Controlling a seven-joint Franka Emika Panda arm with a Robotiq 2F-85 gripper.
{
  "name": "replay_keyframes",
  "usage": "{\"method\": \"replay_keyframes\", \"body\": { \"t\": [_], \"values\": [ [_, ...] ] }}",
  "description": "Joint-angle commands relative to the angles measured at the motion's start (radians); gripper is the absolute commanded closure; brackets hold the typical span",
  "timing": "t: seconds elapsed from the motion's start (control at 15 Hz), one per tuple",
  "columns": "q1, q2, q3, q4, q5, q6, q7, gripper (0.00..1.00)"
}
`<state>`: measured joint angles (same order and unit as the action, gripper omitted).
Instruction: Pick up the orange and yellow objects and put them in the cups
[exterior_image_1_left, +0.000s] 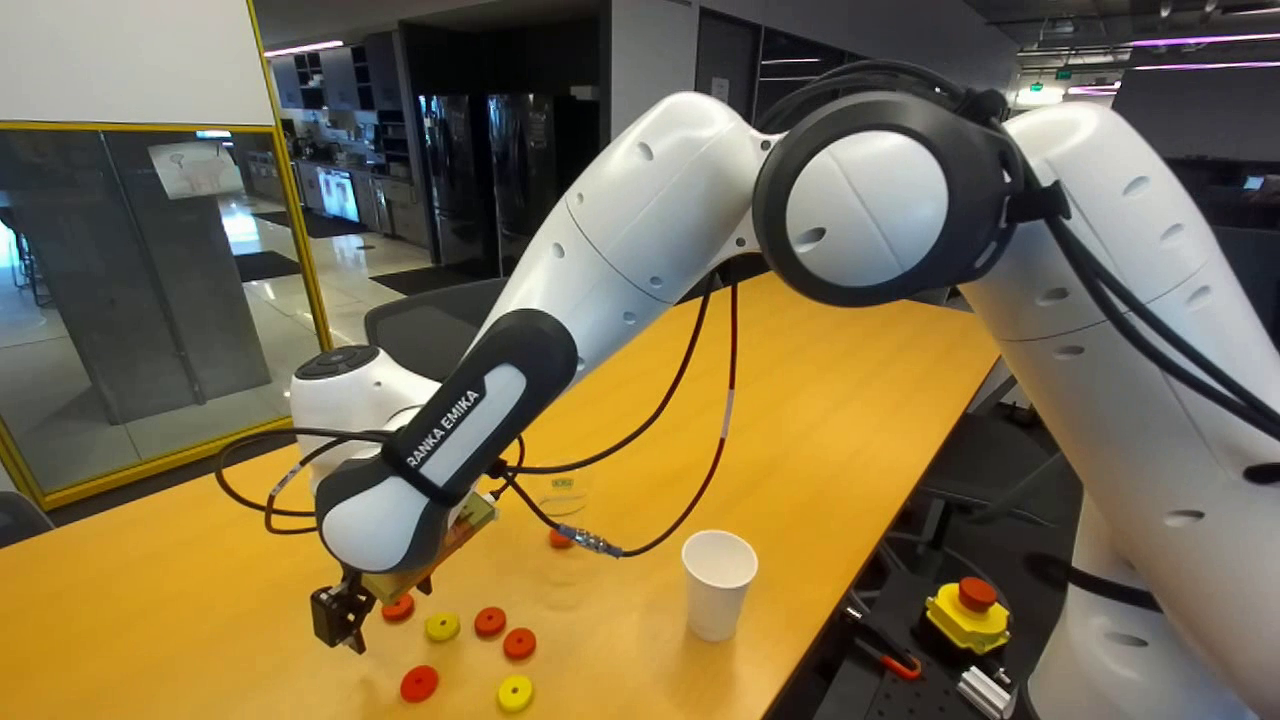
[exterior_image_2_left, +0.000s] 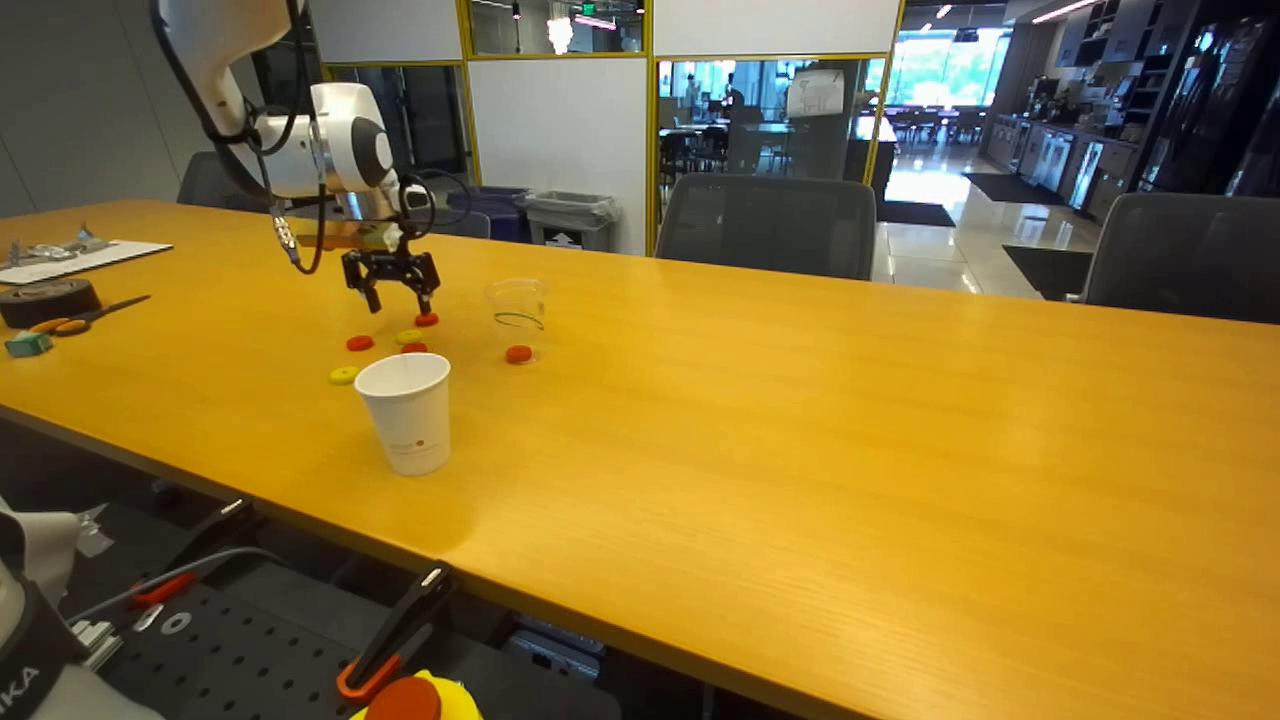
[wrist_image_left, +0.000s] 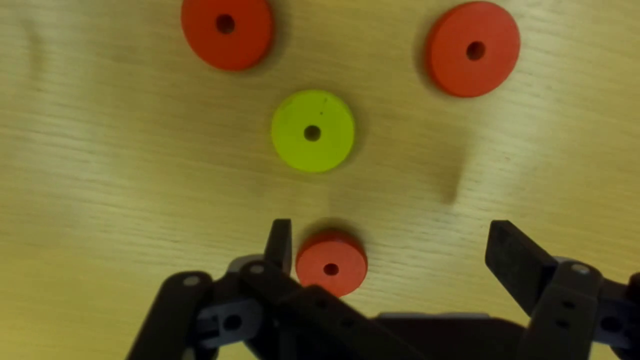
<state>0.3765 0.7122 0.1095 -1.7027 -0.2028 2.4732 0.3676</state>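
Note:
Several orange-red discs lie on the table, including one by the gripper (exterior_image_1_left: 398, 607) and one at the front (exterior_image_1_left: 419, 683). Two yellow discs (exterior_image_1_left: 442, 627) (exterior_image_1_left: 515, 693) lie among them. A white paper cup (exterior_image_1_left: 720, 585) stands upright; it also shows in an exterior view (exterior_image_2_left: 405, 420). A clear cup (exterior_image_2_left: 517, 305) stands farther back with an orange-red disc (exterior_image_2_left: 518, 354) seen through its base. My gripper (wrist_image_left: 389, 225) is open and empty above the table. In the wrist view an orange-red disc (wrist_image_left: 331, 267) shows between its fingers, close to the left one; the yellow disc (wrist_image_left: 313, 131) is ahead.
Scissors (exterior_image_2_left: 75, 325), a dark tape roll (exterior_image_2_left: 48, 300), a small green block (exterior_image_2_left: 28, 344) and a white board (exterior_image_2_left: 85, 262) with metal items lie at the table's far end. Loose cables (exterior_image_1_left: 700, 480) hang from the arm near the clear cup. Chairs (exterior_image_2_left: 768, 225) stand along the table.

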Motion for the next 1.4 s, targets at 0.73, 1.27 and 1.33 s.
{"method": "replay_keyframes", "body": {
  "t": [0.73, 1.27, 1.33],
  "values": [
    [-0.03, 0.14, -0.022, 0.217, 0.063, -0.087, -0.113, 0.42],
    [-0.026, 0.101, -0.03, 0.206, 0.059, -0.143, -0.098, 0.83],
    [-0.025, 0.093, -0.035, 0.201, 0.055, -0.148, -0.094, 0.83]
  ]
}}
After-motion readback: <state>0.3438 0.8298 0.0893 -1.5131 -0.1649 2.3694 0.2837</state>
